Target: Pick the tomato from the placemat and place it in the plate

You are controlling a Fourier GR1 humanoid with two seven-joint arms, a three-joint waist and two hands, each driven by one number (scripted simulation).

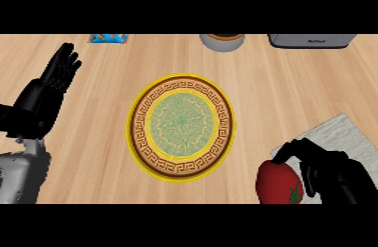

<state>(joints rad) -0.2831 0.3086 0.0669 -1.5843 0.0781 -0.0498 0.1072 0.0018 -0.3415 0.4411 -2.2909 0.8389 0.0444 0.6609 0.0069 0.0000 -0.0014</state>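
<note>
1. My right hand (pixel 328 171) curls round the tomato (pixel 279 185) at the view's lower right, beside the placemat (pixel 347 136).
2. The plate (pixel 181 126) lies bare mid-surface.
3. My left hand (pixel 48 88) rests open at the left edge, fingers up.

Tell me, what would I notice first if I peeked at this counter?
Probably the big patterned plate with its yellow rim, in the middle of the wooden counter. Next, the red tomato at the lower right, with the right hand curled round it by the grey placemat. The left hand rests open at the left edge.
</note>
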